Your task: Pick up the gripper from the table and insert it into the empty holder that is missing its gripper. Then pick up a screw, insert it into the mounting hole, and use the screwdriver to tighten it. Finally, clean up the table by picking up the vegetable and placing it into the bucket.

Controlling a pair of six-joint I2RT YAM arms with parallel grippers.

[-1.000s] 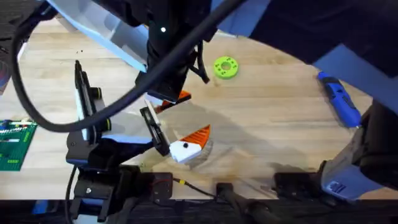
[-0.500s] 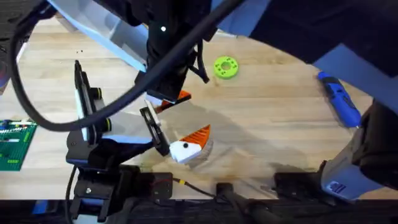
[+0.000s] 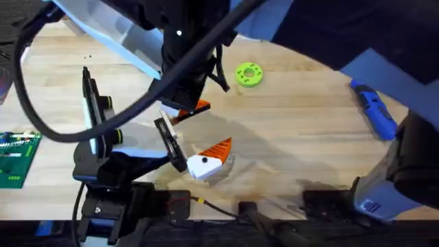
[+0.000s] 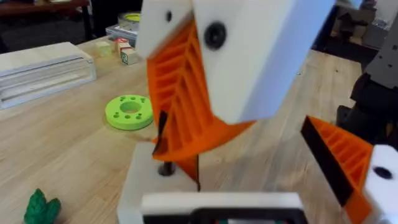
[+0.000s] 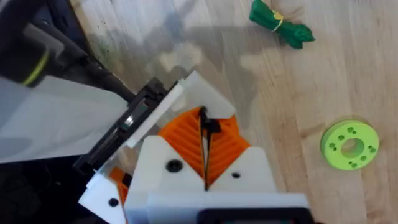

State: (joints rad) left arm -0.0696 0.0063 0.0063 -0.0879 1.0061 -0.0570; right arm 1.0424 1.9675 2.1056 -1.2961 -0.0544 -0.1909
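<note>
Two grippers meet over the wooden table (image 3: 302, 137) in the overhead view. The right gripper (image 3: 184, 110) is largely hidden under its own dark, blurred arm, and the blue pen-shaped screwdriver (image 3: 374, 115) lies well off to its side.

From the left wrist, the left gripper (image 4: 261, 190) stands wide open: plain white holder (image 4: 140, 190) on one side, ribbed orange pad on the other. The leafy vegetable (image 4: 40, 208) is cut off to the left of the holder.

From the right wrist, the ribbed pads pinch a thin dark pin (image 5: 205, 127); what it is cannot be made out.

Robotics lab: wooden bench (image 3: 295, 130), circuit board (image 3: 14, 159) (green), cabling (image 3: 41, 130), clutter behind.
</note>
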